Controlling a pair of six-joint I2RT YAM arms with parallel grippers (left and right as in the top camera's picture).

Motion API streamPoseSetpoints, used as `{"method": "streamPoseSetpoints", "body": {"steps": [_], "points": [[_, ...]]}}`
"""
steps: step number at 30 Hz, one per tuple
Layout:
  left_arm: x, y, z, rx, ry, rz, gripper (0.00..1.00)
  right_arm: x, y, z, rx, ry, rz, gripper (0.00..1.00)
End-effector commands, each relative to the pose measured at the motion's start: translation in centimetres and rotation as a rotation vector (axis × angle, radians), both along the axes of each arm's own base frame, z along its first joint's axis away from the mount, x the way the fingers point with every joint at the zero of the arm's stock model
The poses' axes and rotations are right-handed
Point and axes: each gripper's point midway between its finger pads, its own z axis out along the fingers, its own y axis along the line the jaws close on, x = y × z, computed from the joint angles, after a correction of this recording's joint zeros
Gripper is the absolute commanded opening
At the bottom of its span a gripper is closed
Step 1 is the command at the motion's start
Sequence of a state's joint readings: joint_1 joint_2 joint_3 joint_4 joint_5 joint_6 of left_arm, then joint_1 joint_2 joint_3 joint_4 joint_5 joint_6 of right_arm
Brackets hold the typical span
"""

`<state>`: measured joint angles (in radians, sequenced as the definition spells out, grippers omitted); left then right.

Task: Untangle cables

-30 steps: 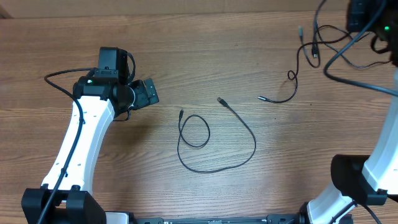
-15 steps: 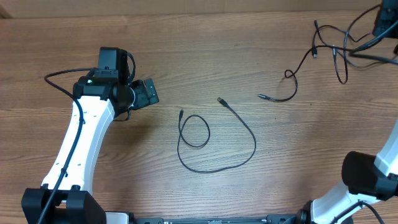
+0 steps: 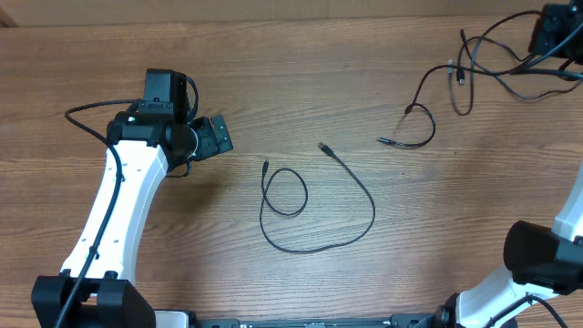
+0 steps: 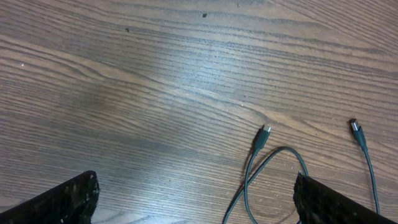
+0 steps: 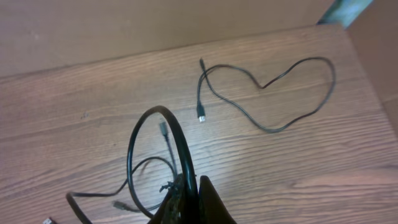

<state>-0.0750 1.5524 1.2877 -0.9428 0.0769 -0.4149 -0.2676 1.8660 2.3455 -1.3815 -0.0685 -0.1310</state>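
Black fingers of the right claw (image 5: 189,199) are pressed together on a dark cord of the tangle (image 5: 140,134). Its loop rises just ahead of them, and thinner strands with small plugs trail to the left over the desk (image 5: 74,81). Seen from overhead, the right claw (image 3: 554,32) sits at the far right corner. The tangle (image 3: 432,132) strings from it toward the middle, one plug end lying flat on the wood.

The left claw (image 4: 196,186) stands spread wide with nothing between its fingers, above the desk (image 4: 155,74). From overhead, the left claw (image 3: 211,137) is left of centre. A loose cable (image 3: 373,211) lies mid-desk, apart from the tangle. One end is curled into a loop, and its plug (image 4: 264,132) shows just ahead of the left claw.
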Motion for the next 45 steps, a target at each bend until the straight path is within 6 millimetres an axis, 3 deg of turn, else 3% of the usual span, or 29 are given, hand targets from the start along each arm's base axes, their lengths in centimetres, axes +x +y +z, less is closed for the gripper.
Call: {"method": "streamPoseSetpoints", "body": {"steps": [1,9,15,34,45], "points": [[0.5,0.2,0.4,0.010,-0.018,-0.009,1.00,0.5,0.1,-1.8,0.027,0.025,0.009,0.04],[0.5,0.2,0.4,0.010,-0.018,-0.009,1.00,1.3,-0.4,-5.4,0.042,0.075,0.003,0.04],[0.5,0.2,0.4,0.010,-0.018,-0.009,1.00,0.8,-1.8,-6.6,0.059,0.097,-0.028,0.04],[0.5,0.2,0.4,0.010,-0.018,-0.009,0.99,-1.0,-7.6,-6.8,0.089,0.083,-0.147,0.04],[0.5,0.2,0.4,0.010,-0.018,-0.009,1.00,-0.9,-7.6,-6.6,0.111,0.065,-0.138,0.04]]}}
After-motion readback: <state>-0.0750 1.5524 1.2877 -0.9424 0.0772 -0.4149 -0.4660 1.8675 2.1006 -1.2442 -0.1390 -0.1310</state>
